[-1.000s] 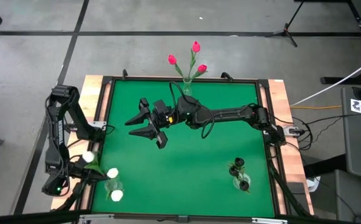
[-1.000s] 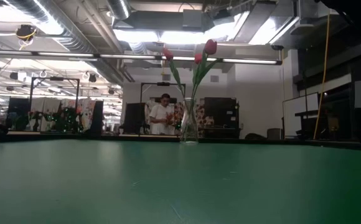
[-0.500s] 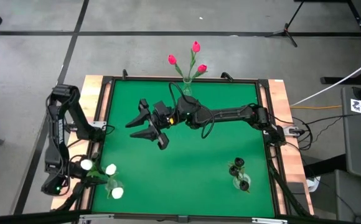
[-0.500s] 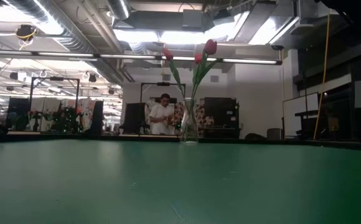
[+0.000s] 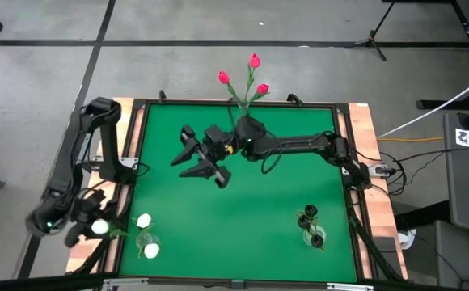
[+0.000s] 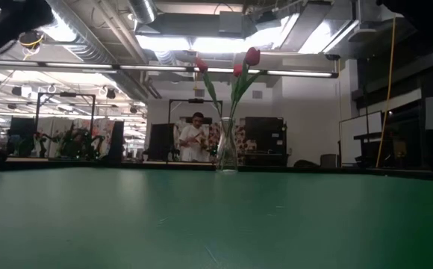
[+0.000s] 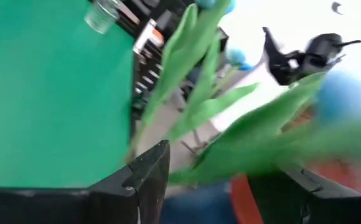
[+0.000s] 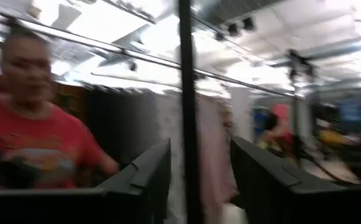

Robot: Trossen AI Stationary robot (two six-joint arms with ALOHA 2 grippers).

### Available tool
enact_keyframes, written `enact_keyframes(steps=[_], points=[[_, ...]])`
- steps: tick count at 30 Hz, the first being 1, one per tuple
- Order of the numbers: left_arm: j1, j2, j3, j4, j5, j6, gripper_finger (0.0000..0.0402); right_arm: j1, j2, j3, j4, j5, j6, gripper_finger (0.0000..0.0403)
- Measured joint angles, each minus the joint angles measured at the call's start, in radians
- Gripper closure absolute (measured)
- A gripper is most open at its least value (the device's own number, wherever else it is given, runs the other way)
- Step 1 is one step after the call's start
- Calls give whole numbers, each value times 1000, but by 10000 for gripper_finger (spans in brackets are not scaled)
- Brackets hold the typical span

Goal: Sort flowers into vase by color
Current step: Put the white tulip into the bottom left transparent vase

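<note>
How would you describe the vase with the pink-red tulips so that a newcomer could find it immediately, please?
Start at the green table and go to the middle of its far edge, just beyond the right gripper. There a clear glass vase holds three pink-red tulips. The two vases near the front corners hold white and black heads instead.

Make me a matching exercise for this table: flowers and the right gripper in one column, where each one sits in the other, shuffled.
Things:
1. pink-red tulips
2. white tulips
3. black tulips
4. right gripper

Places (overhead view):
A. near right corner, in a vase
B. over the middle of the green mat
C. far edge, centre, in a vase
D. near left corner

Pairs: 1-C, 2-D, 3-A, 4-B
</note>
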Motion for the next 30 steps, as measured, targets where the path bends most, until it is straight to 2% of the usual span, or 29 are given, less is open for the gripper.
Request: enact_keyframes(steps=[4, 7, 9, 14, 16, 18, 20, 23, 30], points=[[-55, -75, 0, 61, -3, 62, 200, -27, -1, 0, 176, -92, 162, 237], [-93, -112, 0, 189, -46, 239, 200, -47, -1, 0, 369, -155, 248, 237], [-126, -125, 0, 346, -75, 478, 201, -56, -2, 0, 509, -185, 298, 237], [-236, -141, 0, 826, -78, 1179, 199, -95, -22, 2, 813, -336, 480, 237], [-297, -150, 1, 987, -73, 1389, 199, -120, -37, 1, 827, -379, 581, 237], [-354, -153, 1, 1109, -71, 1511, 199, -133, -48, 1, 822, -357, 598, 237], [-381, -152, 2, 1162, -67, 1569, 199, -137, -51, 1, 823, -338, 599, 237], [-359, -152, -1, 1133, -74, 1590, 199, -135, -50, 1, 820, -340, 605, 237], [-275, -159, -58, 1101, -48, 1468, 199, -126, -50, 1, 816, -376, 609, 237]])
